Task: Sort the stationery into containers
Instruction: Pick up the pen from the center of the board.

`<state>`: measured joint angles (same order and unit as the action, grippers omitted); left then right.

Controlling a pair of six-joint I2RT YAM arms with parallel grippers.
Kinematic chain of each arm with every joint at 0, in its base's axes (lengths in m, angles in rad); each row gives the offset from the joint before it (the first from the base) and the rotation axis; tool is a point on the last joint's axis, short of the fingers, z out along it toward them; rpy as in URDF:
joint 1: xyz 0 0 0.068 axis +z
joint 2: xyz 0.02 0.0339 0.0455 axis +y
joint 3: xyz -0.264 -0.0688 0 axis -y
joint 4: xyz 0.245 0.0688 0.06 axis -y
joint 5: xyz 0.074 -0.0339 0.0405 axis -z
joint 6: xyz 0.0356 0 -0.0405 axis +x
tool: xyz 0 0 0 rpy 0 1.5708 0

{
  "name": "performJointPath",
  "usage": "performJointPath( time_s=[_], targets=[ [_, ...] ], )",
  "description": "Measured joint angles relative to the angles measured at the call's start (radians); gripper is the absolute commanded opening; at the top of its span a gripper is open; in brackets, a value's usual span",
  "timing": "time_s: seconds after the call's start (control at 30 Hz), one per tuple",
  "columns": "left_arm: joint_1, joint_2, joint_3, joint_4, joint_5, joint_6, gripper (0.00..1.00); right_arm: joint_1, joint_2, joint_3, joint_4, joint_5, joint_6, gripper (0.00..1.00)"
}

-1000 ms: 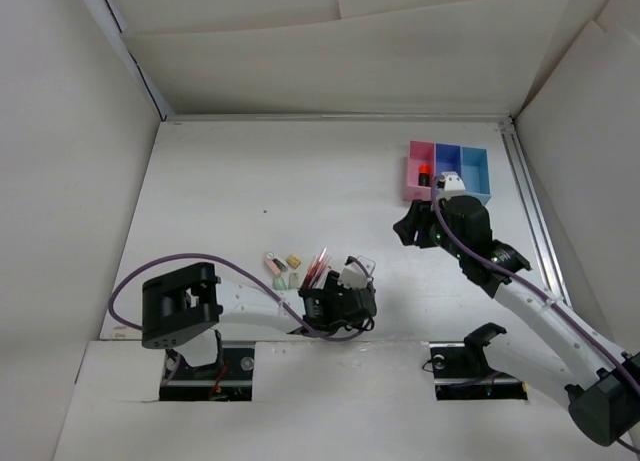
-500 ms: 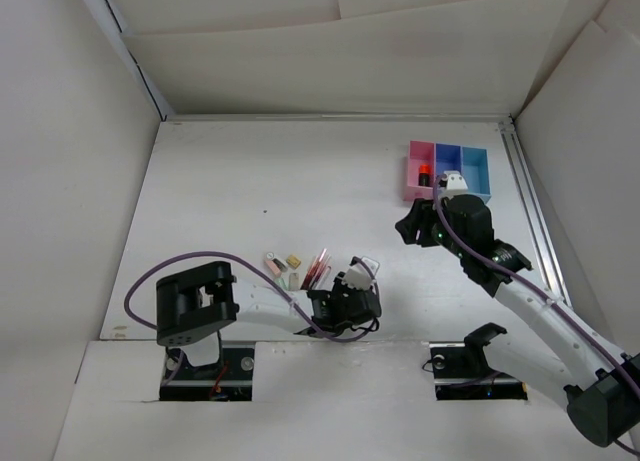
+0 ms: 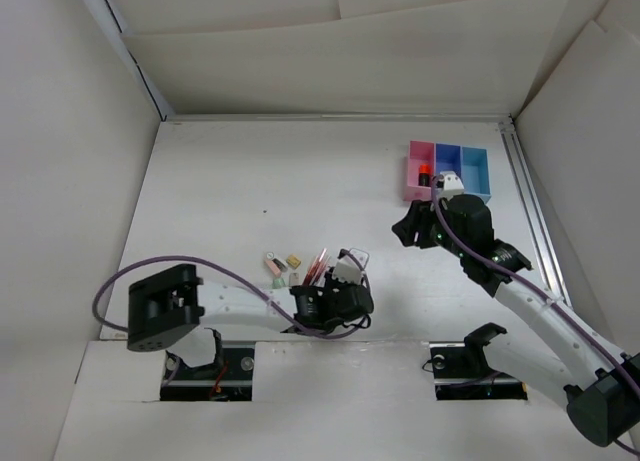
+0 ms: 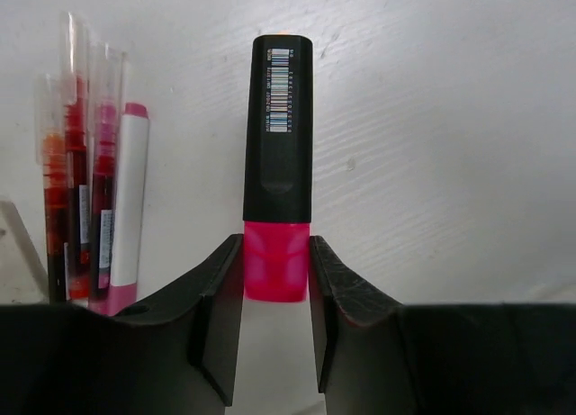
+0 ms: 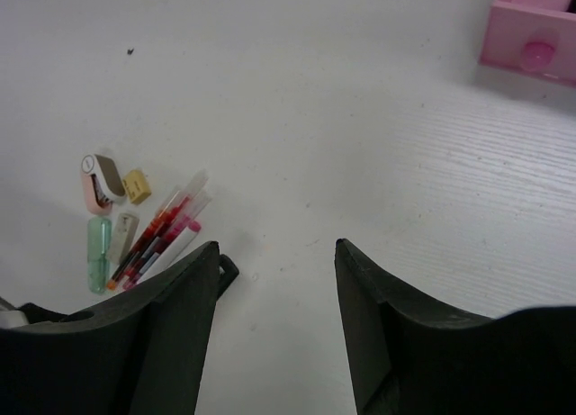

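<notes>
My left gripper (image 4: pixel 276 253) is shut on the pink cap of a black highlighter (image 4: pixel 280 127) that points away from me, low over the table. In the top view this gripper (image 3: pixel 335 299) sits just right of the pens (image 3: pixel 318 267). Red and pink pens (image 4: pixel 85 190) lie left of the highlighter. Small erasers (image 3: pixel 281 271) lie left of the pens. The pink (image 3: pixel 414 181), dark blue (image 3: pixel 447 159) and light blue (image 3: pixel 476 171) bins stand in a row at the far right. My right gripper (image 3: pixel 408 227) is open and empty, in front of the pink bin.
An orange-capped highlighter (image 3: pixel 424 174) lies in the pink bin. The right wrist view shows the pens (image 5: pixel 162 230), a pink eraser (image 5: pixel 97 179), a beige one (image 5: pixel 137 185), a green one (image 5: pixel 97 253) and the pink bin (image 5: pixel 504 37). A metal rail (image 3: pixel 530 211) runs along the table's right edge.
The left arm's elbow has swung to the left and its gripper has shifted slightly left by the pens. The right arm has barely moved.
</notes>
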<state>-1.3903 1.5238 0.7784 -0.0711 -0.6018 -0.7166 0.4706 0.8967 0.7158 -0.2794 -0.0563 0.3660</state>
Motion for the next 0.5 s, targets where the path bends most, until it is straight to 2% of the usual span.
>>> performJointPath(
  time_s=[0.23, 0.5],
  targets=[
    [0.000, -0.264, 0.000, -0.012, -0.023, -0.013, 0.10, -0.008, -0.001, 0.000, 0.012, -0.145, 0.000, 0.62],
    [0.000, -0.380, 0.002, -0.008, -0.053, 0.021, 0.10, -0.019, 0.004, 0.023, 0.087, -0.367, 0.056, 0.69]
  ],
)
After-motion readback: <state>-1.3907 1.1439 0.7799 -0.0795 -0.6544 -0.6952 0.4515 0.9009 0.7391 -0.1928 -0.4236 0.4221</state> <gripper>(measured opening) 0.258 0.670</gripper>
